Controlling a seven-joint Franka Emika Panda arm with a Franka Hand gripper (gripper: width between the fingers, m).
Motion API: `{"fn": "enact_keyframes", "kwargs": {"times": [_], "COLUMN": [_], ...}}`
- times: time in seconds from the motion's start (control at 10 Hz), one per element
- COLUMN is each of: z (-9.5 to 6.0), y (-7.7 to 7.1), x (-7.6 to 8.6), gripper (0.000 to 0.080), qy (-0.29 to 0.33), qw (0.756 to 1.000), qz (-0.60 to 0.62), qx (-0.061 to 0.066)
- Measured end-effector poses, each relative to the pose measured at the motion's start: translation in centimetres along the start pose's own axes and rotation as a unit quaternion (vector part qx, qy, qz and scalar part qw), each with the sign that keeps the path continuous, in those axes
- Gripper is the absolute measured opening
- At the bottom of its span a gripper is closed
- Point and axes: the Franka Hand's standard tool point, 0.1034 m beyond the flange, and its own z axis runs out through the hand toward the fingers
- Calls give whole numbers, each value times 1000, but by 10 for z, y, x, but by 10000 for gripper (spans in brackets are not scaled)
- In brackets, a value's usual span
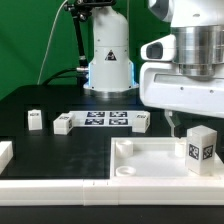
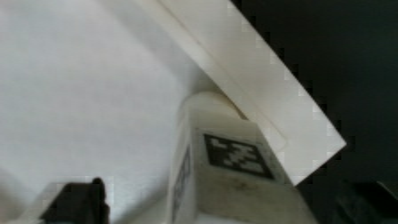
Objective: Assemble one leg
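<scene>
Black tabletop (image 1: 60,145), green backdrop (image 1: 30,40) on the exterior view's left, white robot base (image 1: 108,60) at the back. Large white square piece (image 1: 150,168) sits in the foreground with a raised rim. The leg (image 1: 201,148) stands upright on it near the exterior view's right, tag facing the camera. Arm head hangs right over the leg. The fingers (image 1: 172,123) are spread: one dark finger shows just beside the leg toward the exterior view's left, with a gap and no clamp on it; the other finger is hidden.

Wrist view: leg (image 2: 228,160) with its tag up, close to the rim of the square piece (image 2: 267,90), one of the fingers (image 2: 75,200) well apart from it.

Marker board (image 1: 105,119) lies flat mid-tabletop. Spare post (image 1: 63,123) and another spare post (image 1: 141,120) sit just beside its two ends, and a third post (image 1: 35,119) is further toward the exterior view's left. White part (image 1: 5,152) is cut off at the frame edge
</scene>
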Motion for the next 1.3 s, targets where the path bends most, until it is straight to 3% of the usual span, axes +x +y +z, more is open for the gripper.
{"fn": "enact_keyframes", "kwargs": {"times": [0.4, 0.7, 1.1, 1.2, 1.3], "z": [0, 0, 0, 0, 0], "y": [2, 0, 2, 2, 2], "x": [5, 4, 5, 5, 5], "gripper": [649, 649, 635, 462, 462], "qy": [3, 6, 8, 8, 8], "qw": [978, 943, 881, 881, 882], "qz": [-206, -332, -473, -472, -472], "qx": [1, 1, -10, -10, -10]}}
